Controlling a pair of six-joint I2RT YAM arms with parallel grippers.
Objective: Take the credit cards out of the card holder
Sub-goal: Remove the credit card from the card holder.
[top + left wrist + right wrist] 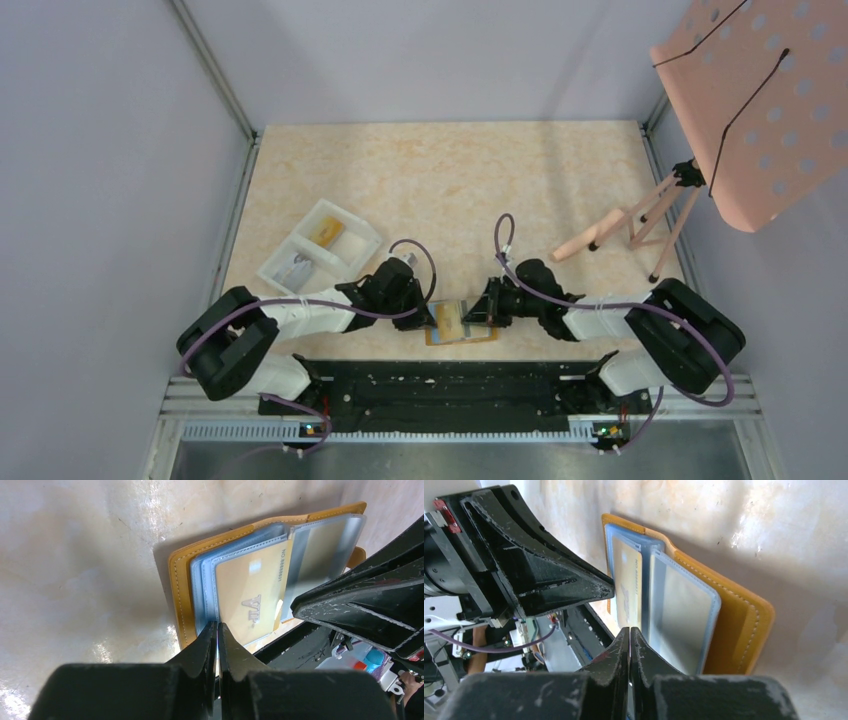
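Observation:
The card holder is a tan-orange wallet lying open on the table between my two grippers. It also shows in the left wrist view and the right wrist view, with clear plastic sleeves fanned out. One pale tan credit card marked VIP sits in a sleeve. My left gripper is shut on the sleeve edge at the wallet's left side. My right gripper is shut at the card's opposite edge. A whitish card also shows in the wallet.
A white two-compartment tray with small items lies behind the left arm. A pink perforated stand on wooden legs fills the back right. The black base rail runs just in front of the wallet.

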